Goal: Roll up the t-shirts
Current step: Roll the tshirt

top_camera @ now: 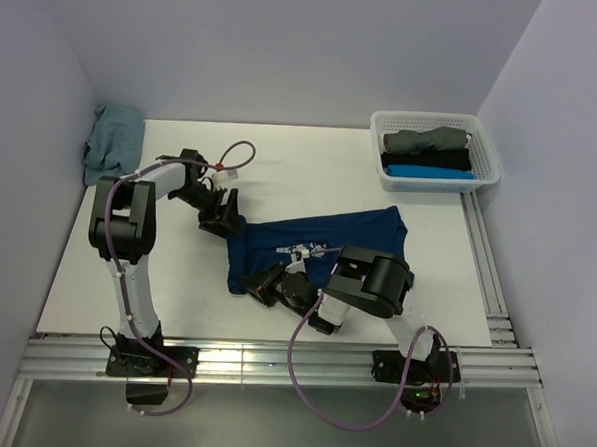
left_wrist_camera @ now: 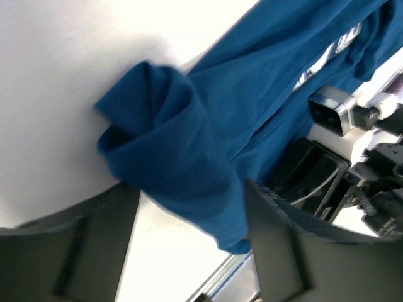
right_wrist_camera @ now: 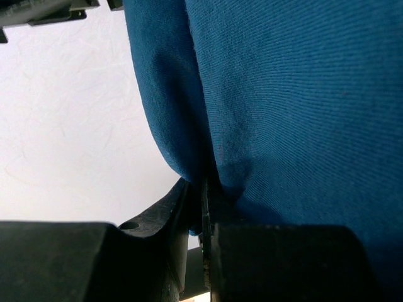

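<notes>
Back L corner: teal tee (top_camera: pixel 112 144) in a heap. L gripper (top_camera: pixel 222 217) has jaws wide apart, w/ a bunched corner of the navy t-shirt (top_camera: pixel 350 236) between em, not pinched. Navy one lies folded in a long strip mid table (top_camera: pixel 311 169). R gripper (top_camera: pixel 273 284) clamped tight on its near-edge fold. Far R: basket (top_camera: pixel 488 158) w/ 3 folded tees (top_camera: pixel 427 158), grey, black, bright blue

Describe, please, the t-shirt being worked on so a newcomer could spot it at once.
On the white table, toward its near edge and centre, lies the dark blue t-shirt. Unlike the folded shirts in the far-right basket and the teal one far left, it is laid out in a long strip and bears a white print.
</notes>
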Controlling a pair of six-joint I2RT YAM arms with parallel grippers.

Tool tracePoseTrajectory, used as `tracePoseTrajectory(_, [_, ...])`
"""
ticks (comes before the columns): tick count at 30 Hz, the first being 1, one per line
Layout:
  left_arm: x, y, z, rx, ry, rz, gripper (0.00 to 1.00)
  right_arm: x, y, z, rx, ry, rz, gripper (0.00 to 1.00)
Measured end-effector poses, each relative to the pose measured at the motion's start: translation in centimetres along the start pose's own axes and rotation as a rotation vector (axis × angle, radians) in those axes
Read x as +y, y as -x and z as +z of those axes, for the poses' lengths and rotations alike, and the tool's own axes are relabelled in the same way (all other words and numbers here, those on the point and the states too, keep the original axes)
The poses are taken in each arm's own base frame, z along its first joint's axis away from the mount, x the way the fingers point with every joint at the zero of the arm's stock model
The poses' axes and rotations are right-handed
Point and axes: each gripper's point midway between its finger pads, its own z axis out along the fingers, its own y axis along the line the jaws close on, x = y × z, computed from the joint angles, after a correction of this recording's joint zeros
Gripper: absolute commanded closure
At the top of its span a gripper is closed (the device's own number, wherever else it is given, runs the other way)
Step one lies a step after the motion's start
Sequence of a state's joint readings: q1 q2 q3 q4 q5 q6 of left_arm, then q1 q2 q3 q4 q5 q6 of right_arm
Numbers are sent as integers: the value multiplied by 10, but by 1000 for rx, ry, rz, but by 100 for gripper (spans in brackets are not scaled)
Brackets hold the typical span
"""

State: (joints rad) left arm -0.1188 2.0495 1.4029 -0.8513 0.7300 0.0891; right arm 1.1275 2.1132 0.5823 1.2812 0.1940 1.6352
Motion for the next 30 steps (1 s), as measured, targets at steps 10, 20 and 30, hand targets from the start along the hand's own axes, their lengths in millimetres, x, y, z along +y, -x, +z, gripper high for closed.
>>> tracePoseTrajectory(10, [-1,3,17,39,51,-7,100,-9,3,-1,-10,-66,-37,70])
tracePoseTrajectory(20, [5,10,15,82,267,90,100,29,-4,13,-83,-309,-311,40])
tracePoseTrajectory(30, [-1,13,12,119,397,156,100,40,5,1,-165,-625,-637,40])
